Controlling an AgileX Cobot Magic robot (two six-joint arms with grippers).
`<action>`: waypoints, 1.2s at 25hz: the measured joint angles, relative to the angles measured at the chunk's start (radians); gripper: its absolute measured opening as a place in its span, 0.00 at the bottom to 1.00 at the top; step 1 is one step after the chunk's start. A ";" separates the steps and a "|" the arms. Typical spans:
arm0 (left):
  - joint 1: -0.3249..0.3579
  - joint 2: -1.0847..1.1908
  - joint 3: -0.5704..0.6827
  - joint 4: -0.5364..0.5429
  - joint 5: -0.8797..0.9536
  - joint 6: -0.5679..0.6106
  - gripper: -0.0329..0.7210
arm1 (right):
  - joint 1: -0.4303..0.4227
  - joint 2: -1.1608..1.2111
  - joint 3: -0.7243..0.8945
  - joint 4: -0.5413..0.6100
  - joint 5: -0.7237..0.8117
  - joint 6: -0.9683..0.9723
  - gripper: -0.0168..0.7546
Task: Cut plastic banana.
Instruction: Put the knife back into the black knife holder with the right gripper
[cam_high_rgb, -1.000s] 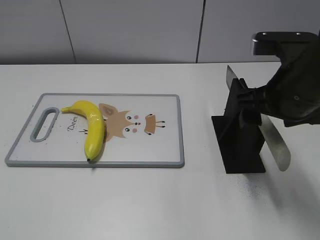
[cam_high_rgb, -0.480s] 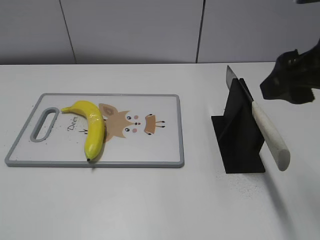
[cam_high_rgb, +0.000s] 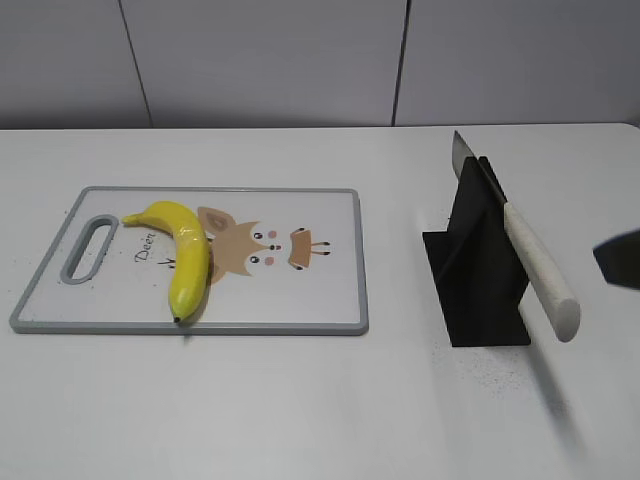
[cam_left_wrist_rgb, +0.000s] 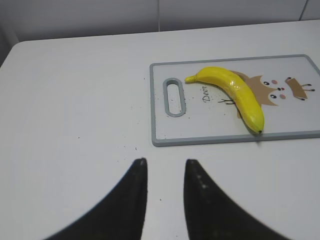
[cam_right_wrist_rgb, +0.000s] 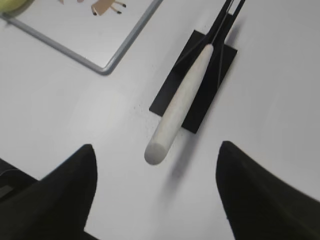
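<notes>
We see the plastic banana (cam_high_rgb: 182, 253) lying on the cutting board (cam_high_rgb: 290, 300). The right claw (cam_right_wrist_rgb: 155, 192) hangs spread wide, empty, near the knife (cam_high_rgb: 530, 262) resting in its stand (cam_high_rgb: 478, 285); the left claw (cam_left_wrist_rgb: 162, 200) hovers slightly parted over the table (cam_left_wrist_rgb: 75, 100).

Left claw (cam_left_wrist_rgb: 162, 172) nearly closed, empty; right claw (cam_right_wrist_rgb: 155, 165) spread wide, empty.
</notes>
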 joint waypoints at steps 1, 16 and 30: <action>0.000 0.000 0.000 0.000 0.000 0.000 0.36 | 0.000 -0.027 0.033 0.001 0.000 -0.002 0.77; 0.000 0.000 0.000 0.000 0.000 0.000 0.36 | 0.000 -0.528 0.329 0.023 0.098 -0.006 0.77; 0.000 0.000 0.000 -0.001 0.000 0.000 0.36 | 0.000 -0.819 0.394 0.030 0.096 0.018 0.77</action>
